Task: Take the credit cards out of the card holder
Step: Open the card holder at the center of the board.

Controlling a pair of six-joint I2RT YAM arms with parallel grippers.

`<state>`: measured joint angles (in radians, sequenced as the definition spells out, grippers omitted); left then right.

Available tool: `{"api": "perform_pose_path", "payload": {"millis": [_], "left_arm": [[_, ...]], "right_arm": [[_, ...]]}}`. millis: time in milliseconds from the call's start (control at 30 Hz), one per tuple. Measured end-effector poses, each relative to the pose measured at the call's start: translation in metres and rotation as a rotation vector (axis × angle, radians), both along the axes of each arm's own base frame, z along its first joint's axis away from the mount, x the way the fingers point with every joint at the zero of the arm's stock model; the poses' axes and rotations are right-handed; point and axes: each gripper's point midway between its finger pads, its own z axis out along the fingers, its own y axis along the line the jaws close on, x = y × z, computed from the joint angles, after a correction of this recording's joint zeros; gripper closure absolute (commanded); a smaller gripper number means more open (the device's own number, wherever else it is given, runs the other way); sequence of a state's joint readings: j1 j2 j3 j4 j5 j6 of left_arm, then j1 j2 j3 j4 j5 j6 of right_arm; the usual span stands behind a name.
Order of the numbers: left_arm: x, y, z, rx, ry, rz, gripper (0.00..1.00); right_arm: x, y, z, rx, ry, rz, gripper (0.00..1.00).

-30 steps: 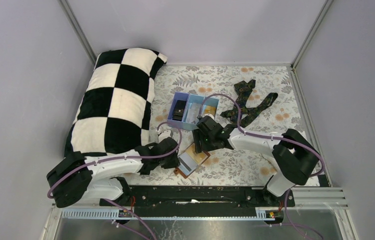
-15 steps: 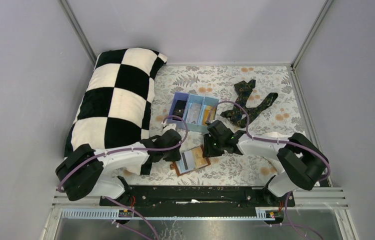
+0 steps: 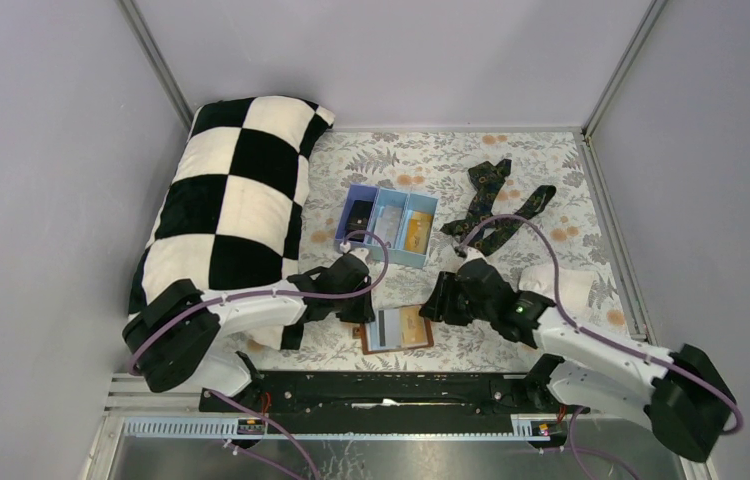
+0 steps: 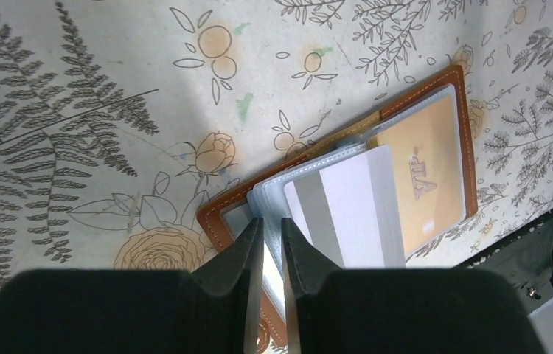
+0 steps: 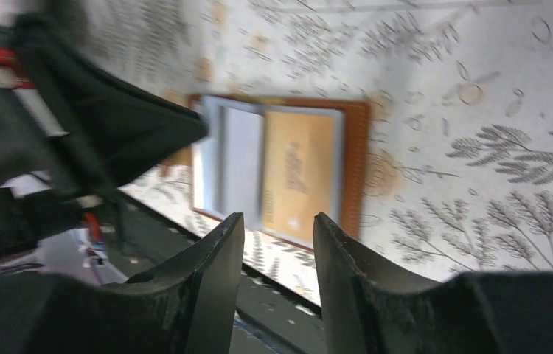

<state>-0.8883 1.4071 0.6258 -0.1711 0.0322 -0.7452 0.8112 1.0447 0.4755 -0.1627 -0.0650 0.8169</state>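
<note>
Card holder [image 3: 398, 329] open, credit cards [image 4: 425, 173] inside; left gripper [image 4: 268, 225] at its corner, clamping uncertain; right gripper [image 5: 279, 221] beside it, jaws parted

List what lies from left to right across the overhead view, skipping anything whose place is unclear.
Checkered pillow → left gripper → card holder → right gripper → necktie.

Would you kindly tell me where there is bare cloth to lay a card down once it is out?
The floral cloth is bare between the blue tray and the back wall, and along the right wall beyond the necktie. The near strip is crowded: left gripper and right gripper flank the open card holder.
</note>
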Motion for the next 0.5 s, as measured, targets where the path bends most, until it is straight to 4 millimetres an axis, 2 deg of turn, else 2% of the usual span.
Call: {"api": "perform_pose_path", "payload": {"millis": [100, 200, 367, 500], "left_arm": [[-0.002, -0.003, -0.002, -0.008, 0.011, -0.020, 0.83], [-0.004, -0.007, -0.002, -0.023, 0.018, -0.032, 0.83], [-0.005, -0.014, -0.002, -0.052, 0.030, -0.051, 0.84], [-0.005, -0.018, -0.003, -0.065, 0.036, -0.061, 0.84]], "right_arm": [[0.007, 0.009, 0.031, 0.119, -0.073, -0.031, 0.53], [0.011, 0.017, 0.037, 0.170, -0.081, -0.042, 0.54], [0.006, 0.030, 0.010, 0.187, 0.012, -0.021, 0.57], [-0.005, 0.028, -0.017, 0.179, 0.083, -0.025, 0.59]]}}
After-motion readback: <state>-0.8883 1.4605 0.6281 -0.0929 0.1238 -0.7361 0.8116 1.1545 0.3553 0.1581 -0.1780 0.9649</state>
